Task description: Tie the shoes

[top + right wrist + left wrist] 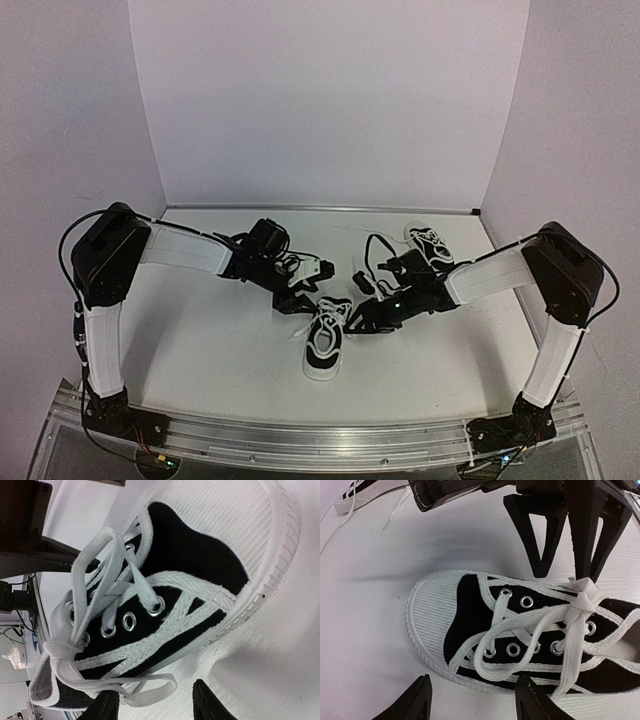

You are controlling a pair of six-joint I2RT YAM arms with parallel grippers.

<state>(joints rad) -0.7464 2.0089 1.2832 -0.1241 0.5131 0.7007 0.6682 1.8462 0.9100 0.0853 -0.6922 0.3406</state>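
Two claws, left gripper (472, 681) and right gripper (154, 690), stand spread apart flanking one black sneaker (325, 345).

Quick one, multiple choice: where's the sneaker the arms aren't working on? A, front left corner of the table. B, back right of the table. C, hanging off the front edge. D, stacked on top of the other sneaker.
B: the spare sneaker lies toward the back right of the table, well apart from the sneaker in the middle.
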